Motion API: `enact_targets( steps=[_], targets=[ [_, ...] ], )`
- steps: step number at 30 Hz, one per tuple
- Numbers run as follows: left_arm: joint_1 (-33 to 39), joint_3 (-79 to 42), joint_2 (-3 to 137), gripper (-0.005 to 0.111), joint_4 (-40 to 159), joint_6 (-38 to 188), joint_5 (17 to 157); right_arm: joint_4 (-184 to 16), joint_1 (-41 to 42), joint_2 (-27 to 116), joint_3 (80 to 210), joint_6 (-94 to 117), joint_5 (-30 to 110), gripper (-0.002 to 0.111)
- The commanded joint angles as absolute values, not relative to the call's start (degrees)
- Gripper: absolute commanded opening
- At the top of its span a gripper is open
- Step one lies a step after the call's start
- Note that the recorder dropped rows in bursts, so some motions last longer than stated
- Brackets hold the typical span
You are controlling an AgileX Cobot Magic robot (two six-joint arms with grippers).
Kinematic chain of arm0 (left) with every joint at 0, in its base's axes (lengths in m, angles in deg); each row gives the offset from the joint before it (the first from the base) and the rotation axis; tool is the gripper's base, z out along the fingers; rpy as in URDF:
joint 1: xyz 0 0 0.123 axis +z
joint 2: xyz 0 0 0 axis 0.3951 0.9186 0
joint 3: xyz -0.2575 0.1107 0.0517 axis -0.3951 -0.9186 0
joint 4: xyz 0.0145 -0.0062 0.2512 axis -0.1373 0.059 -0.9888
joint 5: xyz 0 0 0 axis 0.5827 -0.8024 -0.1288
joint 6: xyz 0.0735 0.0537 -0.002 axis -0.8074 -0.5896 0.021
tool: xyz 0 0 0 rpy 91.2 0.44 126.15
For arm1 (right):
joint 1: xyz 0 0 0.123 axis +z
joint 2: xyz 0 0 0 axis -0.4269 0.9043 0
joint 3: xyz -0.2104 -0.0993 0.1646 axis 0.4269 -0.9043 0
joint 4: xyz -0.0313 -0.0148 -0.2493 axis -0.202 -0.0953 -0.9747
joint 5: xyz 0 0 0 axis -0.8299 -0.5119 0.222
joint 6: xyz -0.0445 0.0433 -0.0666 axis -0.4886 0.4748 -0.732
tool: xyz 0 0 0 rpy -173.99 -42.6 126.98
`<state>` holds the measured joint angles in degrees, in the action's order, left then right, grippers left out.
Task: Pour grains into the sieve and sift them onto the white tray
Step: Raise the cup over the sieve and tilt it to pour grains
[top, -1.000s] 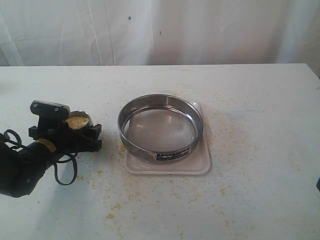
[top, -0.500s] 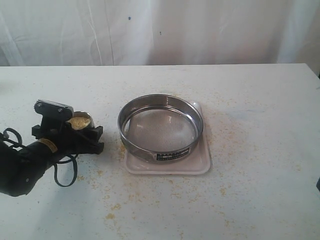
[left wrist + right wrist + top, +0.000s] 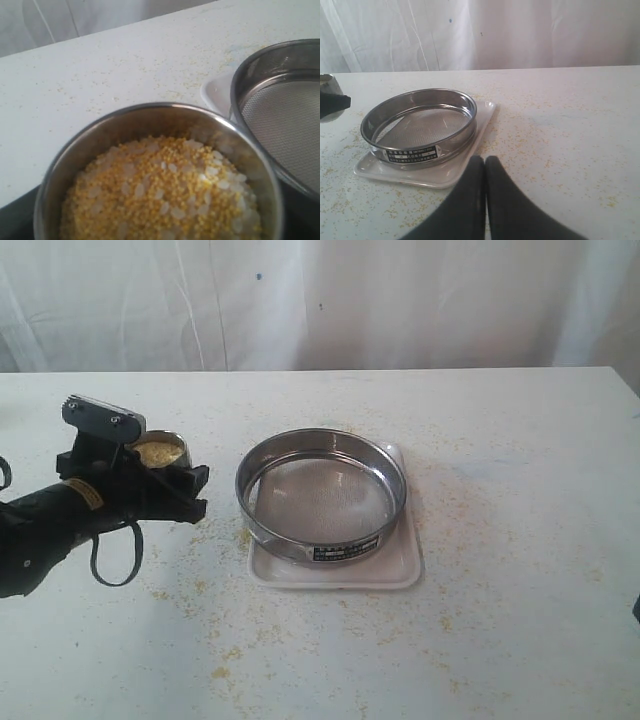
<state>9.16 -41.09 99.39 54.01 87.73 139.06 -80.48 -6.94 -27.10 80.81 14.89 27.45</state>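
Holding noted: steel cup (image 3: 168,444) of grains (image 3: 160,195) pinched in left claw (image 3: 165,472); right claw (image 3: 485,167) pressed together. Sieve (image 3: 321,495) on white tray (image 3: 392,566) set near left claw. Grains could be spilled on surface (image 3: 500,640) if tipped short.

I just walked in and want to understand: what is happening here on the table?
The left tool holds a steel cup of yellow and white grains, beside the sieve. The sieve sits on the white tray, and nothing has been poured into it yet. The right tool is shut and empty, apart from them.
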Motion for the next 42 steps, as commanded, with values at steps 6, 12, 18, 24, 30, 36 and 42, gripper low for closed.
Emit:
enact_targets(
  steps=[6,12,18,24,30,36,42],
  targets=[
    [4.7,-26.8,91.4,0.000,44.4,84.0,112.0,-80.9,-7.1,-27.5,80.4,14.7,27.3,0.000],
    [0.7,-16.6,92.5,0.000,36.3,81.7,96.7,-80.9,-7.1,-27.5,80.4,14.7,27.3,0.000],
    [-3.9,-7.2,96.3,0.000,27.7,79.7,83.6,-80.9,-7.1,-27.5,80.4,14.7,27.3,0.000],
    [-8.5,0.4,102.7,0.000,20.1,75.1,72.5,-80.9,-7.1,-27.5,80.4,14.7,27.3,0.000],
    [-12.6,5.6,107.8,0.000,12.1,70.1,64.5,-80.9,-7.1,-27.5,80.4,14.7,27.3,0.000],
    [-14.9,10.9,112.8,0.000,6.6,64.5,56.2,-80.9,-7.1,-27.5,80.4,14.7,27.3,0.000],
    [-16.9,13.7,115.3,0.000,-2.9,59.2,49.6,-80.9,-7.1,-27.5,80.4,14.7,27.3,0.000]
  ],
)
